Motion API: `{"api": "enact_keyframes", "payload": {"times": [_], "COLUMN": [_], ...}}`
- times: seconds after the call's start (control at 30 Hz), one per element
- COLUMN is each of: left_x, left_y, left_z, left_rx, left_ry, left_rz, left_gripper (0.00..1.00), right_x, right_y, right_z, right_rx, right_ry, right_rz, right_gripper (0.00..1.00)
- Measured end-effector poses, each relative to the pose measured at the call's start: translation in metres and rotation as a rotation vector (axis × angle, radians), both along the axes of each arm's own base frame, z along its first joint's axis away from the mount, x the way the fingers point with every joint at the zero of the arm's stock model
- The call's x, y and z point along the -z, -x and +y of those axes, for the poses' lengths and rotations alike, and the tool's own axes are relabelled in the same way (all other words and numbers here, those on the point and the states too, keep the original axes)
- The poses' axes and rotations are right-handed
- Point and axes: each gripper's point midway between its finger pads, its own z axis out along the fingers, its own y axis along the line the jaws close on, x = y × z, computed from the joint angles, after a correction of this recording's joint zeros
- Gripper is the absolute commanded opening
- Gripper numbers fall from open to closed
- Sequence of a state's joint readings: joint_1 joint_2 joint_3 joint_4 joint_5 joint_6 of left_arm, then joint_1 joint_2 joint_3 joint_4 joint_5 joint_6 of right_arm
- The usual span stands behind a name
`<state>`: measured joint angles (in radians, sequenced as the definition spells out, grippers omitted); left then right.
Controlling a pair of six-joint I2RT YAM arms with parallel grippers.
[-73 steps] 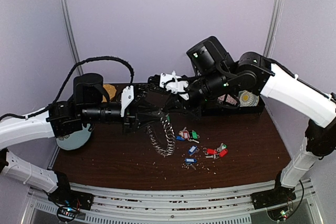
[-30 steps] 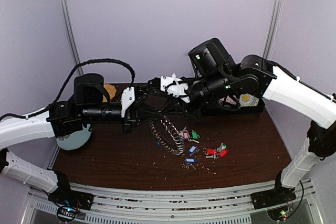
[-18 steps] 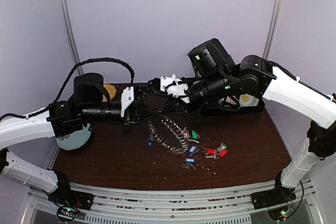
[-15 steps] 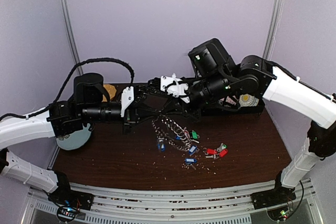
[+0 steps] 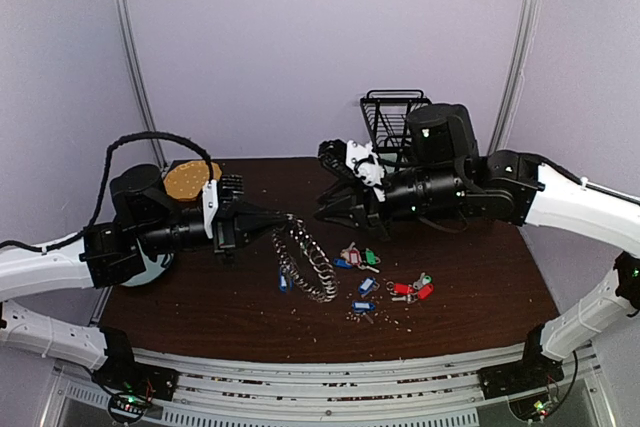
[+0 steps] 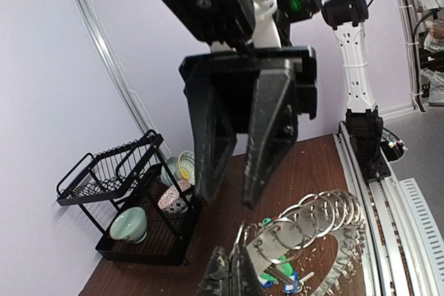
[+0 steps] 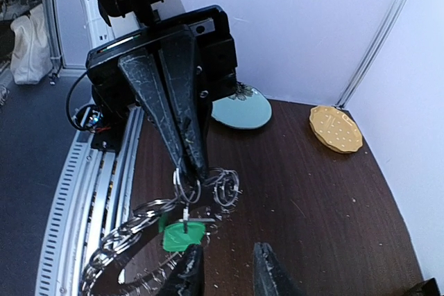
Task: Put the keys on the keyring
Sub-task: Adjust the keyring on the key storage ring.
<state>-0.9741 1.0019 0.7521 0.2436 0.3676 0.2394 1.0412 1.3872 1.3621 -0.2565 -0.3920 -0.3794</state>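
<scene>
Left gripper (image 5: 283,218): jaws clamped on the top link of the keyring (image 5: 308,259), holding it raised for threading; its tail hangs in the air. Right gripper (image 5: 330,213): jaws apart, empty, facing that link. Loose keys (image 5: 357,256) lie just beside.

The right end effector (image 7: 227,270) has opened and drawn back from the keyring (image 5: 305,259)

No readable text, labels or numbers anywhere

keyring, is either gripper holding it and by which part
The left gripper pinches the keyring by one ring at its end, jaws shut. The right gripper is open and holds nothing.
</scene>
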Motion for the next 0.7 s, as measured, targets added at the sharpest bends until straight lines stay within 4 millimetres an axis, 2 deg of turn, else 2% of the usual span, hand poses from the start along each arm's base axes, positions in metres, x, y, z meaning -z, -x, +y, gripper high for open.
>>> {"api": "enact_keyframes", "payload": {"times": [0.2, 0.37, 0.5, 0.7], "left_x": [-0.013, -0.015, -0.017, -0.023], "left_y": [0.001, 0.001, 0.001, 0.002], "left_z": [0.001, 0.001, 0.001, 0.002], "left_rx": [0.003, 0.003, 0.004, 0.005], "left_ry": [0.052, 0.062, 0.07, 0.095], "left_rz": [-0.018, -0.018, -0.017, -0.026], "left_gripper": [0.0, 0.0, 0.0, 0.0], "right_x": [0.0, -0.009, -0.012, -0.004], "right_y": [0.009, 0.012, 0.012, 0.01], "right_z": [0.01, 0.014, 0.015, 0.019], "right_rx": [-0.057, -0.077, -0.08, -0.079], "right_ry": [-0.066, -0.107, -0.121, -0.104], "right_rz": [0.046, 0.05, 0.053, 0.063], "right_gripper": [0.29, 0.14, 0.14, 0.13]}}
